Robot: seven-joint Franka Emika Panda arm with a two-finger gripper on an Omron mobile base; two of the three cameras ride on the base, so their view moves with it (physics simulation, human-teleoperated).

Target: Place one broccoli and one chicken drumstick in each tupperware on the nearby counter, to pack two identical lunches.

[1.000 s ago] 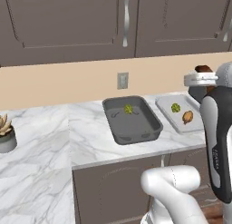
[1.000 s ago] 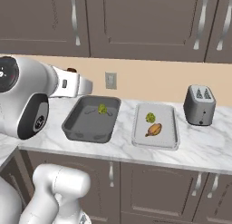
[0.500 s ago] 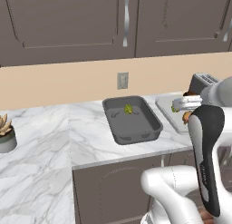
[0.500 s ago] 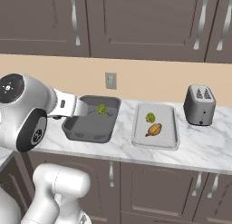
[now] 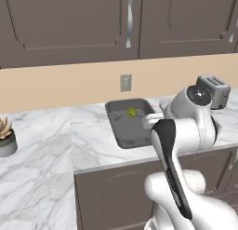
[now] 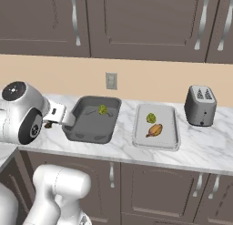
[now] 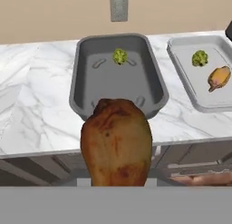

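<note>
My brown chicken drumstick [image 7: 116, 143] blocks the hand's fingertips; hand [image 6: 47, 125] clenched on it, low at the desk [image 6: 200, 149] edge, beside the dark tupperware [image 6: 82, 130].

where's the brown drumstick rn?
Held in the end effector: the brown drumstick fills the lower centre of the hand view, in front of the dark grey tupperware, not yet in it.

Brown chicken drumstick [image 7: 116, 143] hides the fingertips in hand view; its bottom is cut off. Arm blocks the pale tupperware in left base view.
</note>
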